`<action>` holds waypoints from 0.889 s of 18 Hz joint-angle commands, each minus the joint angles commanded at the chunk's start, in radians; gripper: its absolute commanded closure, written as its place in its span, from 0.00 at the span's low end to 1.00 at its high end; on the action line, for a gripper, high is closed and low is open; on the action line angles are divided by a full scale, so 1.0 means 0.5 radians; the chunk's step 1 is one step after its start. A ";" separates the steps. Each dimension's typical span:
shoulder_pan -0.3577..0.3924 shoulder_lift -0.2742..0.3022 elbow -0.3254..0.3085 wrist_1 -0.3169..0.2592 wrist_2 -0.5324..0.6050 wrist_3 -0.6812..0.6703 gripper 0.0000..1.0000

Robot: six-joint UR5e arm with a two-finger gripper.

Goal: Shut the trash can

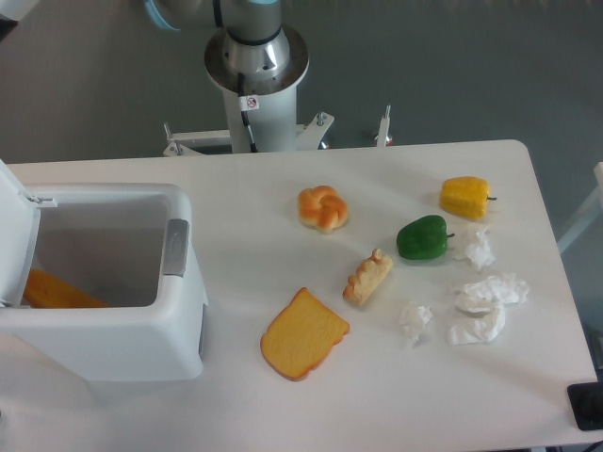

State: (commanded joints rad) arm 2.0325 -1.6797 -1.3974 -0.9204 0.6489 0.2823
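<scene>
Bread slice point(303, 334), knotted bun point(323, 208), small pastry point(367, 277), green pepper point(422, 237), yellow pepper point(465, 197), seemingly crumpled tissues point(483, 306)

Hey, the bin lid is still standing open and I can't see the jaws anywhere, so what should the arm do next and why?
Probably bring the gripper back into view above the raised lid at the left edge, then push it down. The trash can is open, with an orange item visible inside, and the gripper is out of frame, so nothing can press the lid yet.

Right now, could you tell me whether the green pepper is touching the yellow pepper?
Apart. The fixed camera shows bare white table between the green pepper and the yellow pepper.
</scene>
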 joint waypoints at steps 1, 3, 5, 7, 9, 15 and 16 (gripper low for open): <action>-0.009 0.000 -0.003 -0.003 -0.003 -0.015 0.00; -0.034 -0.003 -0.012 -0.003 -0.018 -0.025 0.00; -0.046 -0.003 -0.012 0.000 -0.025 -0.040 0.00; -0.061 0.000 -0.009 0.000 -0.025 -0.040 0.00; -0.071 -0.003 -0.012 0.000 -0.025 -0.034 0.00; -0.120 -0.061 0.006 0.000 -0.028 -0.019 0.00; -0.126 -0.064 0.000 0.000 -0.028 -0.019 0.00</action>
State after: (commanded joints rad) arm 1.9697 -1.7119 -1.3974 -0.9204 0.6351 0.2730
